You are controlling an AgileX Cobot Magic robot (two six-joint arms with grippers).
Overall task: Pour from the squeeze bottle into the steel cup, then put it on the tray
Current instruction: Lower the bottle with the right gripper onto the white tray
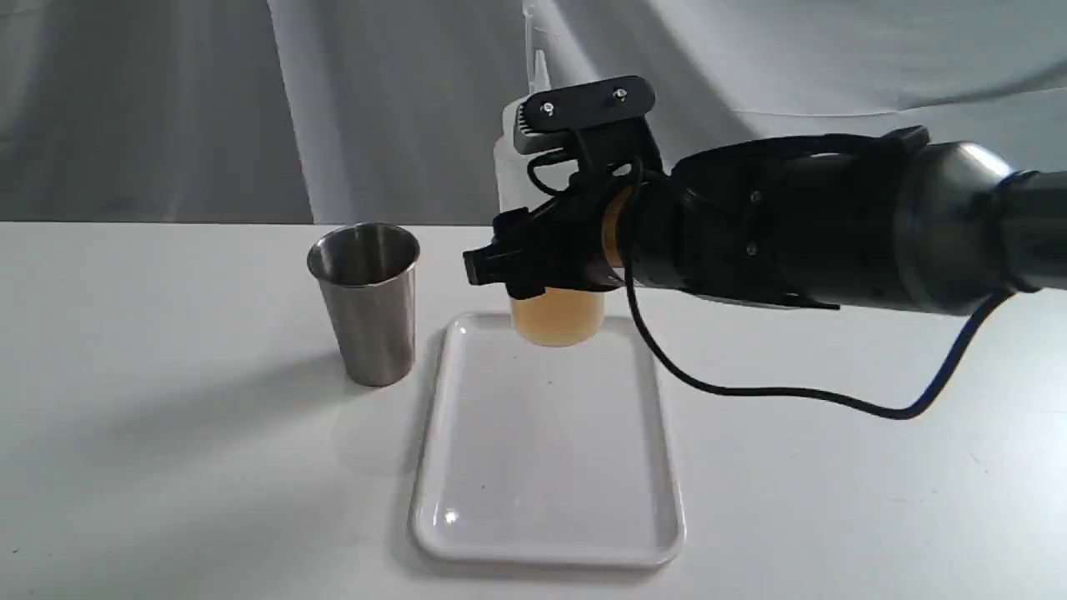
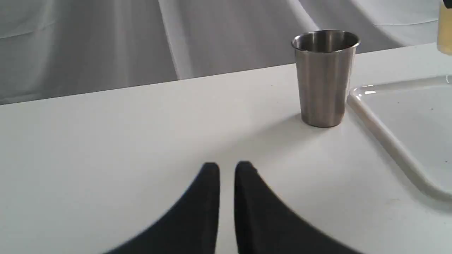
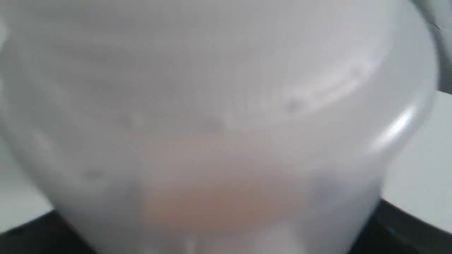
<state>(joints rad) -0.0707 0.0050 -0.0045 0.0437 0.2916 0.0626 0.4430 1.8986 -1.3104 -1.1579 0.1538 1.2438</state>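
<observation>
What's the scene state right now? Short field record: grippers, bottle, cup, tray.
right gripper: shut on the squeeze bottle, gripping its side
squeeze bottle: upright, amber liquid in its lower part, held in the air, well above the tray
steel cup: upright on the table, beside the tray on the left arm's side, apart from it; contents not visible
tray: flat on the table
left gripper: fingers nearly together, empty, over the table

Right wrist view: I get the translucent whitish plastic squeeze bottle (image 3: 226, 116) only as blur. Exterior: black right gripper (image 1: 540, 267) hides its middle. Left wrist view crops the glossy white rectangular tray (image 2: 383, 139).
</observation>
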